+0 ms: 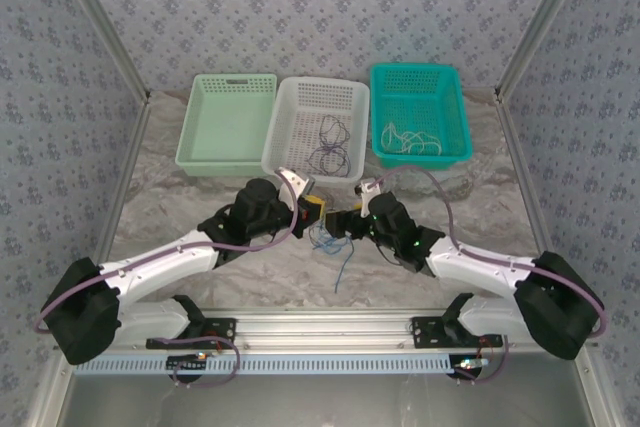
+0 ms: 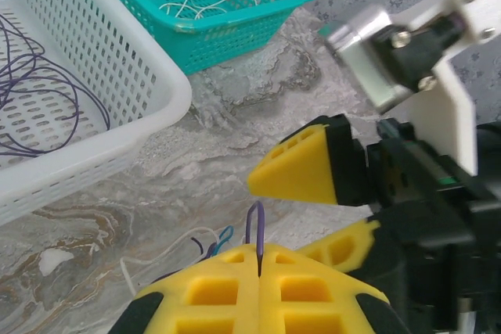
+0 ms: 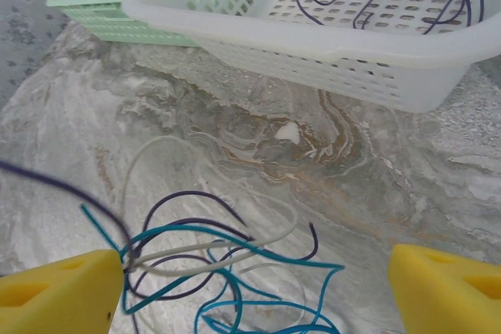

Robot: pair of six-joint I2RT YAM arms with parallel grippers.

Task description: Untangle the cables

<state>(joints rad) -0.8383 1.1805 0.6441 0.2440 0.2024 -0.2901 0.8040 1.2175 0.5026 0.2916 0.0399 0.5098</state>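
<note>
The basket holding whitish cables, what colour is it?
Teal; the basket shows best in the top view.

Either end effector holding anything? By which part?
Left end effector pinches a dark purple cable at a bend; right end effector is open, holding nothing.

walls [image 1: 320,7]: grey-blue floral paper | table [image 1: 150,187]: marbled grey-tan top | light: even, soft

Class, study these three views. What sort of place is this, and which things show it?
Probably a robot test cell: a left arm and right arm bolted at the edge of a marbled table, patterned walls closing it in, and three plastic baskets behind loose cables.
</note>
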